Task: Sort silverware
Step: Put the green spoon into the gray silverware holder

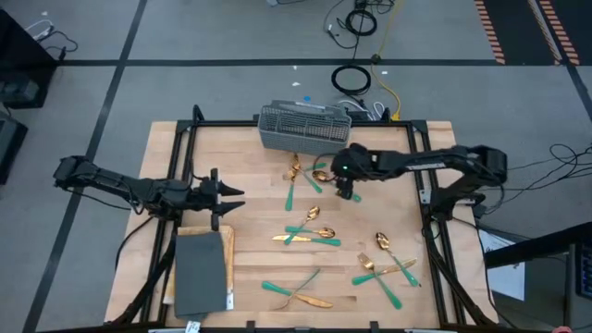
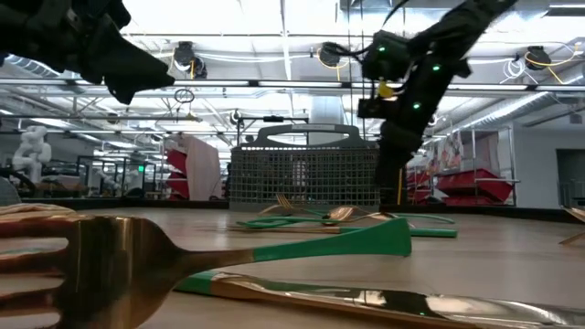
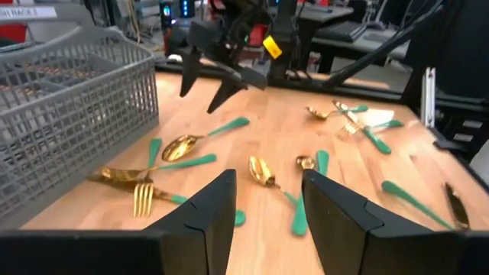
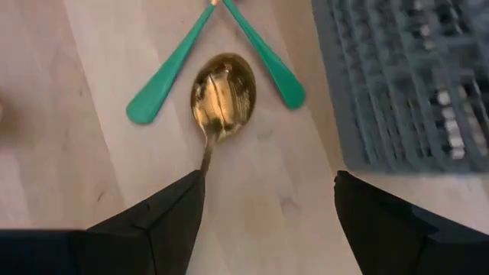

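High view gives you about twelve pieces of silverware point(image 1: 308, 233) scattered across the wooden table point(image 1: 250, 157), in roughly five loose clusters, all outside the one grey wire basket point(image 1: 303, 126). Your right gripper point(image 1: 345, 191) hangs wide open and empty above a gold spoon point(image 4: 221, 93); your left gripper point(image 1: 233, 198) waits open, empty, near the dark tray point(image 1: 201, 268).

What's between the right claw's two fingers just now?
In the right wrist view, the open right gripper frames bare wooden table, with a gold spoon just ahead and the basket beside it.
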You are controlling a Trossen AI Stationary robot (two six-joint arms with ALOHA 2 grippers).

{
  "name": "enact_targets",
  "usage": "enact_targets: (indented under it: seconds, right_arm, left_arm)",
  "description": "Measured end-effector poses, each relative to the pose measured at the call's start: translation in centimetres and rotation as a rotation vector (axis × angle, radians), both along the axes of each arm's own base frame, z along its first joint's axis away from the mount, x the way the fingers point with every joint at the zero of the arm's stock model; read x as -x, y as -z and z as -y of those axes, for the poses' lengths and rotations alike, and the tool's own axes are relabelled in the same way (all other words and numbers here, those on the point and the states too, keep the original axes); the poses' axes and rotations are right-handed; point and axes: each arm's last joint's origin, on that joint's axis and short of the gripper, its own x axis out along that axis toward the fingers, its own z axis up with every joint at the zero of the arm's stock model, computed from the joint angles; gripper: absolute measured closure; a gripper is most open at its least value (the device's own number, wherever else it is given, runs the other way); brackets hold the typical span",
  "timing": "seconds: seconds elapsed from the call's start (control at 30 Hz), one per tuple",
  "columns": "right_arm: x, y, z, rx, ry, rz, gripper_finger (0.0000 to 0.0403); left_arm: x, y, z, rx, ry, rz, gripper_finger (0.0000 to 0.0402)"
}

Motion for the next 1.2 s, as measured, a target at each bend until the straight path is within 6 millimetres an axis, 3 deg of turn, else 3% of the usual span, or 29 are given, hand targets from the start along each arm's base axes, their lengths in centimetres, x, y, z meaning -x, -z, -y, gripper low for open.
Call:
enact_targets:
  seconds: [0.2, 0.53, 0.67, 0.83, 1.2]
  right_arm:
    - [-1.8, 1.8, 0.4, -0.049, -0.009, -0.091, 0.0124]
    - [-2.4, 5.0, 0.8, -0.079, 0.017, -0.184, 0.0128]
    - [-2.2, 5.5, 0.7, -0.103, 0.022, -0.219, 0.0195]
    - [-2.1, 5.6, 0.7, -0.128, 0.031, -0.219, 0.0372]
    - [-3.2, 4.5, -1.1, -0.071, 0.051, -0.092, 0.0401]
  left_arm:
    - [0.1, 0.2, 0.0, 0.012, -0.006, -0.021, 0.0244]
    - [0.1, 0.5, 0.0, 0.012, -0.010, -0.050, 0.0244]
    - [0.2, 0.6, -0.1, 0.006, -0.025, -0.062, 0.0244]
    - [0.2, 0.7, -0.1, 0.003, -0.034, -0.063, 0.0244]
    - [0.2, 0.7, -0.1, 0.027, -0.045, -0.065, 0.0244]
